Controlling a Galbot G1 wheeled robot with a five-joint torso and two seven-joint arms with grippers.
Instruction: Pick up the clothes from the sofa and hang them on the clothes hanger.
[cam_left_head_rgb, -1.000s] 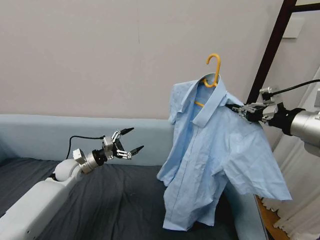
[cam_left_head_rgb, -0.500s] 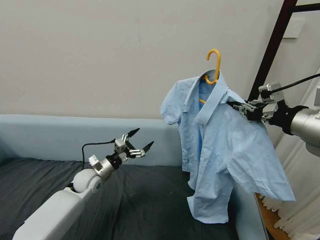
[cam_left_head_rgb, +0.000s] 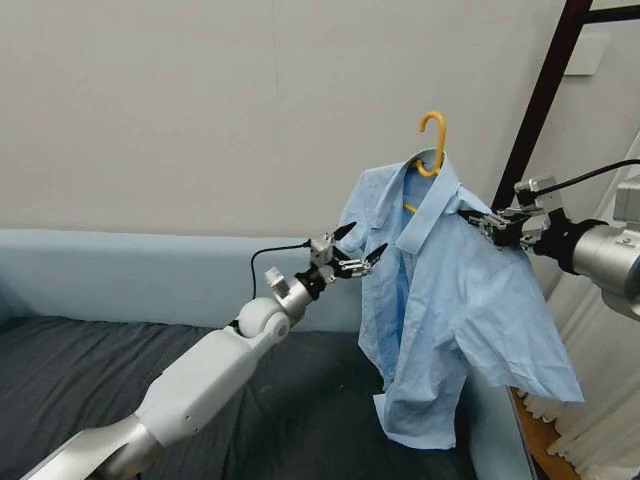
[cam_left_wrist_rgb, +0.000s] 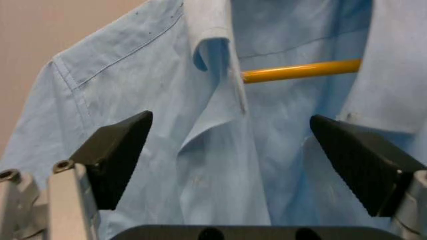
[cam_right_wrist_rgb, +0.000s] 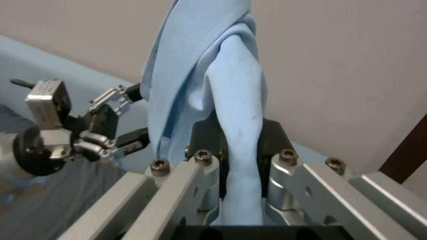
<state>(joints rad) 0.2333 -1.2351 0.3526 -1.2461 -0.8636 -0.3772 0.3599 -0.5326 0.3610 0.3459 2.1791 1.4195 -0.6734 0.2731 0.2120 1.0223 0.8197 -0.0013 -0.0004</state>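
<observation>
Shirt (cam_left_head_rgb: 440, 300) is off the sofa (cam_left_head_rgb: 120, 270) and on the hanger (cam_left_head_rgb: 432, 135). The right gripper (cam_left_head_rgb: 480, 220) is clenched on its shoulder, and the left gripper (cam_left_head_rgb: 362, 242) is spread open beside its front. Judging by this, hanging it up remains.

Soft, even indoor light, fairly bright. Wall (cam_left_head_rgb: 200, 110) uniformly lit. Mild shading in shirt (cam_left_head_rgb: 460, 300) folds. Sofa (cam_left_head_rgb: 60, 370) seat darkest area. Soft highlight along left arm (cam_left_head_rgb: 200, 375).

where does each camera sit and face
Head view: on the head, facing forward-down at sofa and shirt; left end effector and right end effector show.
Left wrist view: behind its open fingers, facing the shirt and hanger.
Right wrist view: behind fingers shut on shirt fabric, left end effector beyond.
Shared: all show the shirt.
</observation>
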